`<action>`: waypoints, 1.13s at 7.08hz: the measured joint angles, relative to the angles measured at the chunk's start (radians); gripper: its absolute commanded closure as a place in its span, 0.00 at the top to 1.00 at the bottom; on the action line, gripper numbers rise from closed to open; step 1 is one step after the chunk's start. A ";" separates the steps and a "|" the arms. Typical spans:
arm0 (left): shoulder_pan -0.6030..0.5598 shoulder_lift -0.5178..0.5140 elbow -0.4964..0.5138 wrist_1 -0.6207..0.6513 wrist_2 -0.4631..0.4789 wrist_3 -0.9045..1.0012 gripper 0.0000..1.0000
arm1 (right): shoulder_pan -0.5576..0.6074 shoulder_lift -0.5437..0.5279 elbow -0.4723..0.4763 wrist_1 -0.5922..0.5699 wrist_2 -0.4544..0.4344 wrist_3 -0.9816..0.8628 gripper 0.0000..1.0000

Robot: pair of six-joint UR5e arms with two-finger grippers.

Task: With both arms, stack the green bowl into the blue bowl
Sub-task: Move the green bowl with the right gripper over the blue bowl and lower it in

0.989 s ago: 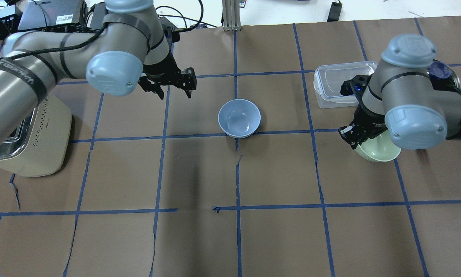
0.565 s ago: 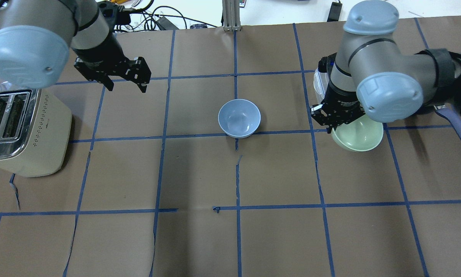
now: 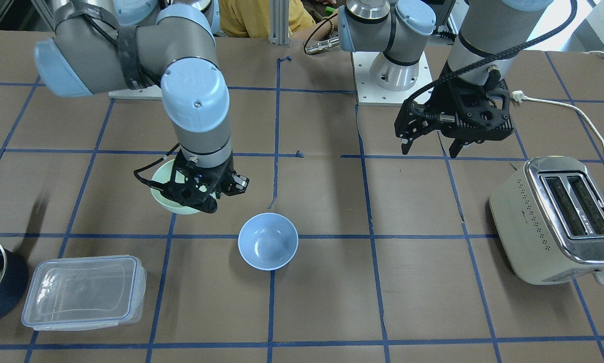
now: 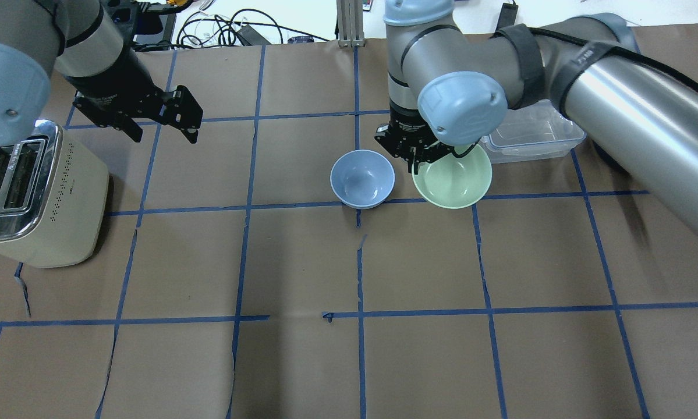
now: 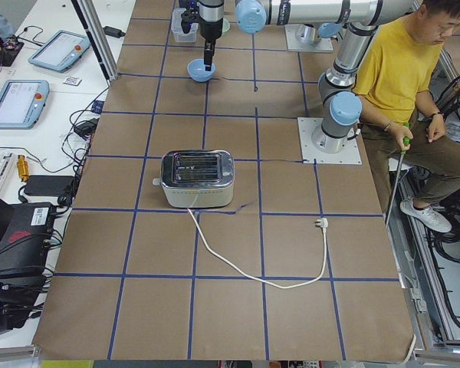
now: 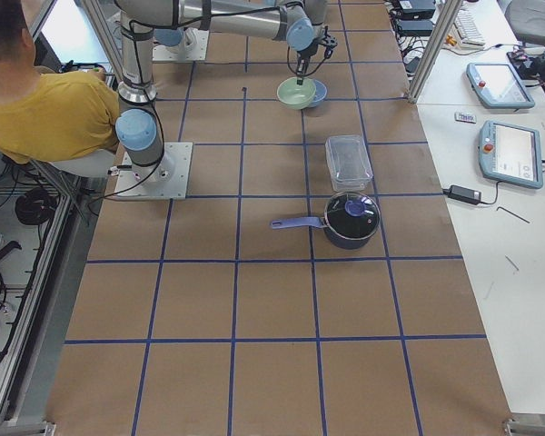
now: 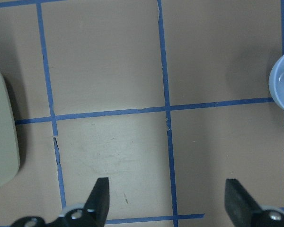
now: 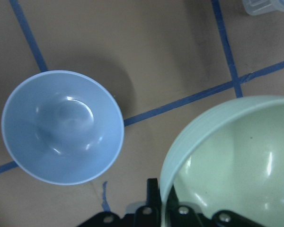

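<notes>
brown paper-covered table (image 4: 302, 361) with a blue tape grid, overhead view. the silver-grey jointed right arm (image 4: 616, 75) reached across the table to its centre. the silver-grey jointed left arm (image 4: 11, 52) stood over the far left, by the cream and chrome two-slot toaster (image 4: 40, 198).

the small round pale mint-green glossy plastic bowl (image 4: 456, 177) hung just beside the small round pale periwinkle-blue glossy plastic bowl (image 4: 362, 178), on the robot's right of it. their rims were near but apart, with no overlap. the blue bowl stood upright and empty on the table beside a tape crossing. the green bowl, mouth up, was judged to be carried clear of the table, because the front-facing view set it further from the blue bowl than the overhead view did.

the black two-fingered right tool (image 4: 415, 160) was clamped on the green bowl's rim, on the side toward the blue bowl. the black two-fingered left tool (image 4: 164, 137) had its fingers spread wide with nothing between them, well apart from the blue bowl on its other side.

the coming move was judged to turn on a short sideways carry toward the robot's left, then a lowering. the right arm was much the nearer.
</notes>
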 measured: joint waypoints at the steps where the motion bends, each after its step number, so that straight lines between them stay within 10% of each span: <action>1: -0.002 -0.008 0.010 -0.002 0.001 -0.050 0.93 | 0.025 0.072 -0.083 0.024 0.007 0.035 0.00; 8: -0.007 -0.011 0.011 -0.015 -0.006 -0.123 0.95 | 0.056 0.257 -0.267 0.045 0.147 0.073 0.00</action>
